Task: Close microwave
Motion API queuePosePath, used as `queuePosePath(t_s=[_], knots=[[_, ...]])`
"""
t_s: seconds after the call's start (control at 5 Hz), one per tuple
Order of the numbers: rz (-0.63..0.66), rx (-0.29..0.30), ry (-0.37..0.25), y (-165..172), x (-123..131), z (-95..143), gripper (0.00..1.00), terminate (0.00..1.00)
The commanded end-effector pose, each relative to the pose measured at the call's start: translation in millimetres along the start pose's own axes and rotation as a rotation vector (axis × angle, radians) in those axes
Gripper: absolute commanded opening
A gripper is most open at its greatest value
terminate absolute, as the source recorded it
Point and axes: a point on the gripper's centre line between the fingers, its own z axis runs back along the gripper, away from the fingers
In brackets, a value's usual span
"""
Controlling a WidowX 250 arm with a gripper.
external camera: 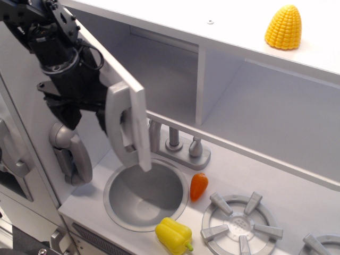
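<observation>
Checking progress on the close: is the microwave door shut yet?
No, open. The microwave door swings well out from its compartment, interior visible behind it, handle over the sink. The hand is at its outer face.

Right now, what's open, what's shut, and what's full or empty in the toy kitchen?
microwave: open, empty inside
microwave door: swung out, ajar
gripper: at the door's outer face, open
shelf compartment: doorless, empty
sink: empty

No text, label, brand, number or sign could be read anywhere in the view. The microwave [139,114] door's outer face, at nine o'clock, was turned edge-on, so any markings on it could not be made out.
</observation>
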Motion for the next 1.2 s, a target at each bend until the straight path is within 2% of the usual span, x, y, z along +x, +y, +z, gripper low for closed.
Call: queuePosePath(t_s=[0.0, 0.4, 0.6, 0.8, 1.0], knots=[[0.007, -0.012, -0.049, -16.4, 12.5, 10.5, 1.0, 0.0], [0.042, -0.015, -0.101, -24.1, 30.1, 11.1, 1.0, 0.0], [0.04, -0.024, -0.164, -29.3, 39.5, 17.1, 1.0, 0.0], [0.05, -0.061, -0.215, -32.2, 49.0, 22.7, 1.0, 0.0], [0.053, -0.072, -0.25, -35.3, 56.5, 26.4, 1.0, 0.0]])
